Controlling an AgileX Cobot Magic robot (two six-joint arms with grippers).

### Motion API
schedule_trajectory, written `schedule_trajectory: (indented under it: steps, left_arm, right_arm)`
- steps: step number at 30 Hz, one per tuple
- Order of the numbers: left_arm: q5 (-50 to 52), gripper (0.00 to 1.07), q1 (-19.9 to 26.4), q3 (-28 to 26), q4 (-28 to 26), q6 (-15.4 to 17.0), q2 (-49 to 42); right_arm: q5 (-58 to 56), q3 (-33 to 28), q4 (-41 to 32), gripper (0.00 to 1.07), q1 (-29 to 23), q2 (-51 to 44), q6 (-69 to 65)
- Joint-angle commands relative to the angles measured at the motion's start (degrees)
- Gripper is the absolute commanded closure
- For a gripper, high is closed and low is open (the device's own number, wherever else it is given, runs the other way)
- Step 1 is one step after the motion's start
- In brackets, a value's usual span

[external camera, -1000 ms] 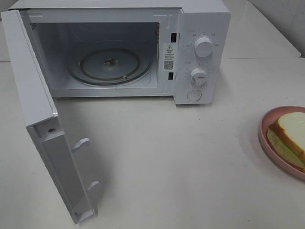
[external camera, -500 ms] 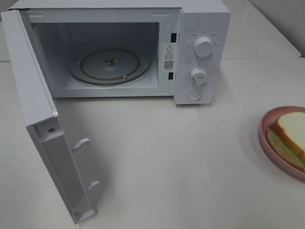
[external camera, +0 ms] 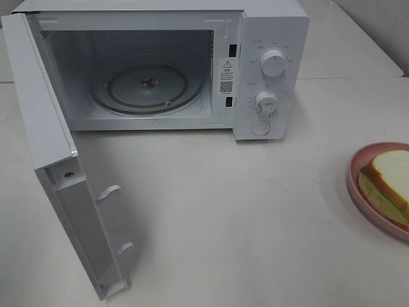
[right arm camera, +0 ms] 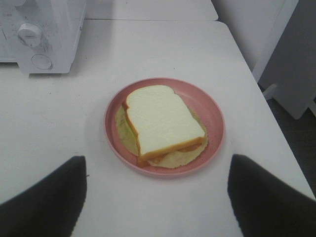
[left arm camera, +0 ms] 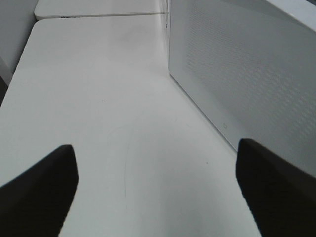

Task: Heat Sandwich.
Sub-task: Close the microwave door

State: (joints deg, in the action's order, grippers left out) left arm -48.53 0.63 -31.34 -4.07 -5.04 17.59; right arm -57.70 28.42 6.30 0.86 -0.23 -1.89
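Both hands spread, empty: right hand above sandwich, left hand above table.

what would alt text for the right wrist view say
A sandwich of white bread lies on a round pink plate on a white table, with the open right tool apart from it. A white microwave with its knobs stands at one corner.

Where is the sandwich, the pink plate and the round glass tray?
sandwich [right arm camera: 160,118], right wrist view, top bread slice.
pink plate [right arm camera: 212,111], right wrist view, bare rim.
glass tray [external camera: 121,86], exterior high view, bare glass.
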Motion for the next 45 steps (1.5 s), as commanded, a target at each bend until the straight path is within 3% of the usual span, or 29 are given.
schedule_trajectory:
  steps: [1,4,5,8,9,13,18,26,38,43,45]
  left_arm:
    - [5.39,0.4,0.17,0.11,0.17,0.29,3.21]
    - [7.56,0.51,0.17,0.8,0.17,0.29,5.39]
    - [9.51,0.61,0.17,1.6,0.17,0.29,7.73]
    - [11.86,0.75,0.17,2.46,0.17,0.29,11.17]
    - [11.86,0.75,0.17,2.46,0.17,0.29,11.17]
    - [15.87,1.07,0.17,3.55,-0.06,0.29,19.37]
    - [21.08,1.07,0.17,5.44,-0.06,0.23,22.75]
    - [47.56,1.07,0.17,14.04,0.17,0.06,32.2]
    - [66.58,1.07,0.17,14.61,1.2,0.0,45.95]
    - [76.78,1.07,0.17,14.61,6.07,0.4,51.91]
    - [83.31,1.07,0.17,14.61,11.29,1.49,54.95]
  right_arm:
    - [0.69,0.11,0.17,0.31,0.34,-1.49,0.23]
    - [0.69,0.11,0.17,0.31,0.34,-1.49,0.23]
    - [0.69,0.11,0.17,0.31,0.34,-1.49,0.23]
    - [0.69,0.11,0.17,0.31,0.34,-1.49,0.17]
    - [0.69,0.11,0.17,0.31,0.34,-1.49,0.17]
    - [0.69,0.11,0.17,0.31,0.34,-1.49,0.17]
    - [0.69,0.11,0.17,0.31,0.34,-1.49,0.17]
    - [0.69,0.11,0.17,0.31,0.34,-1.49,0.17]
    - [0.69,0.11,0.17,0.31,0.34,-1.49,0.17]
    - [0.69,0.11,0.17,0.31,0.34,-1.49,0.17]
    - [0.69,0.11,0.17,0.31,0.34,-1.49,0.17]
